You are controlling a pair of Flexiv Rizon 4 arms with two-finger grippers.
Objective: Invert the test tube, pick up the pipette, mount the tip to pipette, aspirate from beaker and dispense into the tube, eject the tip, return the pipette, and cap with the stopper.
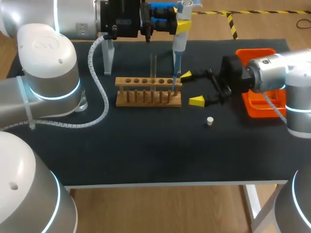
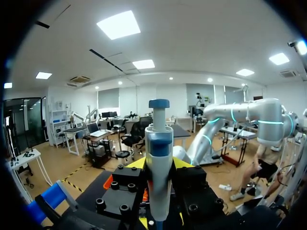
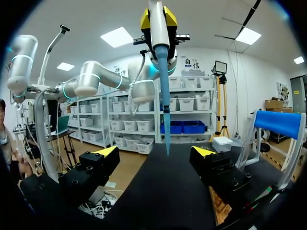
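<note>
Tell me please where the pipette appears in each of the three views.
Head view: the pipette stands upright at the back middle, tip over the wooden rack's right end.
Left wrist view: pipette upright in the left gripper.
Right wrist view: pipette hanging tip-down ahead of the open right gripper.
Shared landmark: the left gripper clamping it, seen in all three.

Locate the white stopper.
Head view: the stopper lies loose on the black table, right of centre, just off the wooden rack's right end, on the near side of the open right gripper.
</note>
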